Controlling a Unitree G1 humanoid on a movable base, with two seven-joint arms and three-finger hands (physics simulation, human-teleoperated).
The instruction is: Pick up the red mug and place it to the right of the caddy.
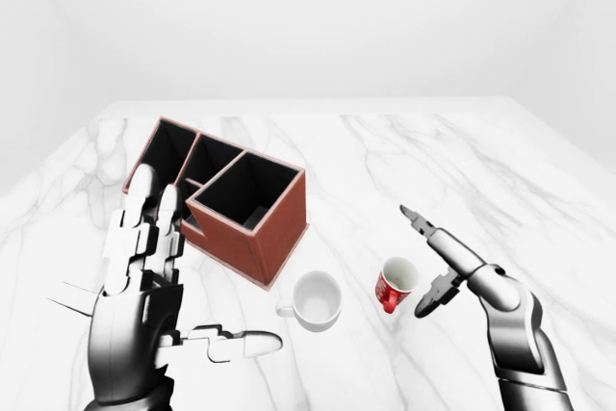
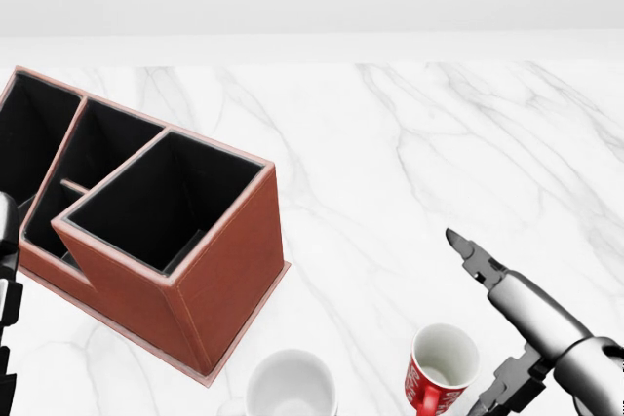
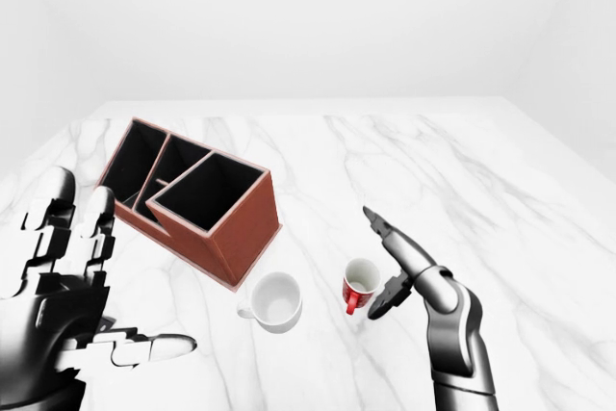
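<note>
The red mug (image 1: 393,284) stands upright on the marble table, white inside, to the right of a white mug (image 1: 315,299). My right hand (image 1: 424,264) is open just right of the red mug, one finger stretched up past it and the thumb low beside it, not touching. The brown caddy (image 1: 252,223) with black compartments sits up and to the left of both mugs. My left hand (image 1: 154,295) is raised open at the lower left, holding nothing. In the head view the red mug (image 2: 438,371) lies at the bottom edge beside the right hand (image 2: 492,330).
The white marble table (image 1: 433,161) stretches wide to the right of the caddy and above the mugs. A white wall rises behind the table's far edge. The white mug's handle points left.
</note>
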